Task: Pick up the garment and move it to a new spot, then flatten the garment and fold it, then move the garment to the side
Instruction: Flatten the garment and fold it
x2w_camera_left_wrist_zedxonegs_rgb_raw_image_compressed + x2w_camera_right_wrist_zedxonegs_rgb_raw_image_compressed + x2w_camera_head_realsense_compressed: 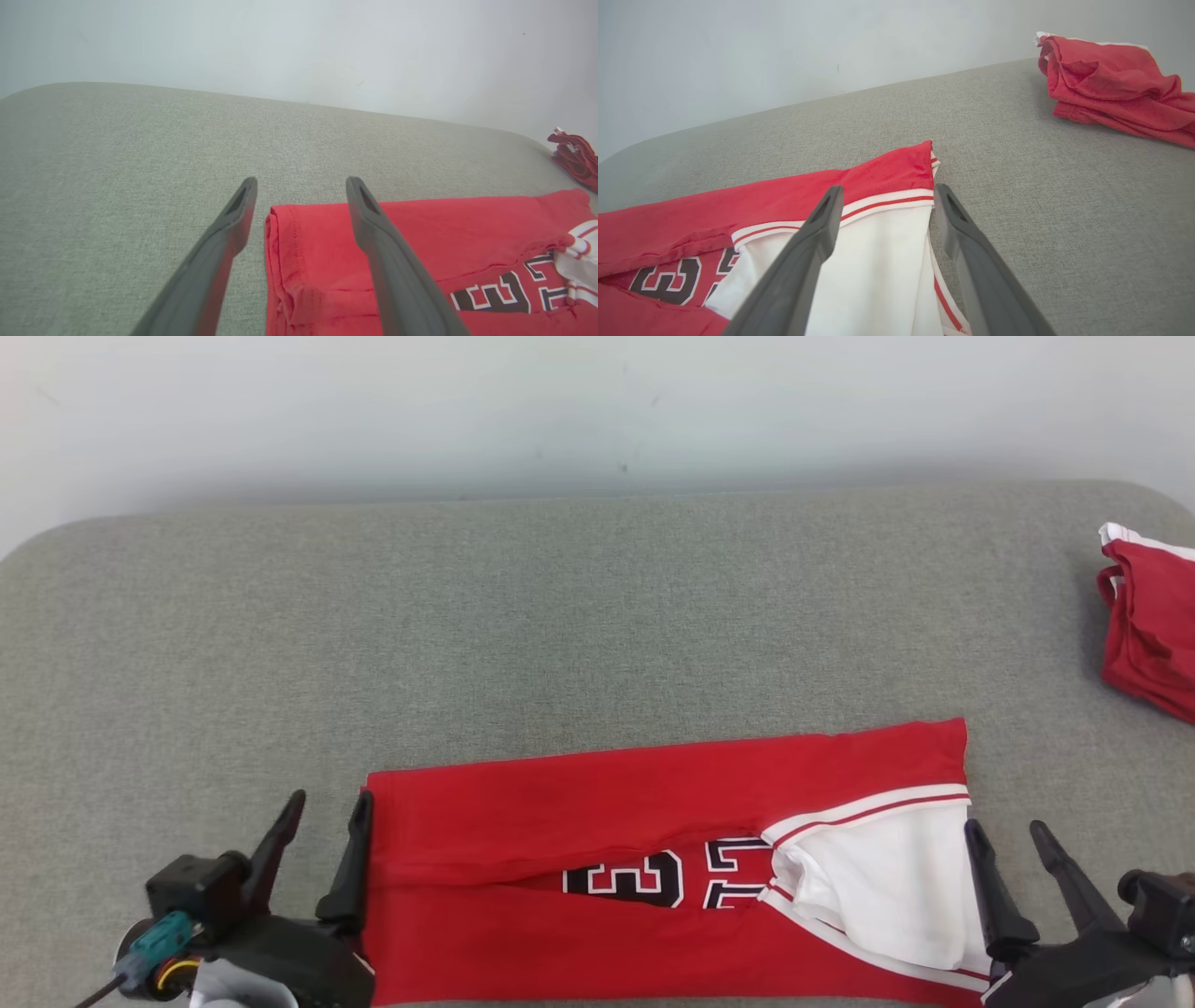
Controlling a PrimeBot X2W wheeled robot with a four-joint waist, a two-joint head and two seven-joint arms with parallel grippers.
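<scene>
Jersey (607, 821), red with a white panel and dark numerals, lies folded into a long band at the near edge of the grey pad (560, 616), with a second red garment (1153, 625) bunched well apart at the far right. The left gripper (330, 798) straddles its left end and the right gripper (1004, 826) its right end, both with fingers spread and holding nothing.

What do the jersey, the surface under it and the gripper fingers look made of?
Jersey: soft matte knit, likely cotton or polyester; it creases and shows a stitched hem, with ribbed white trim.
Surface: grey woven upholstery-type fabric, visible coarse weave, matte.
Fingers: dark matte moulded plastic or rubber, smooth, slotted near the tips; can't tell which.
</scene>
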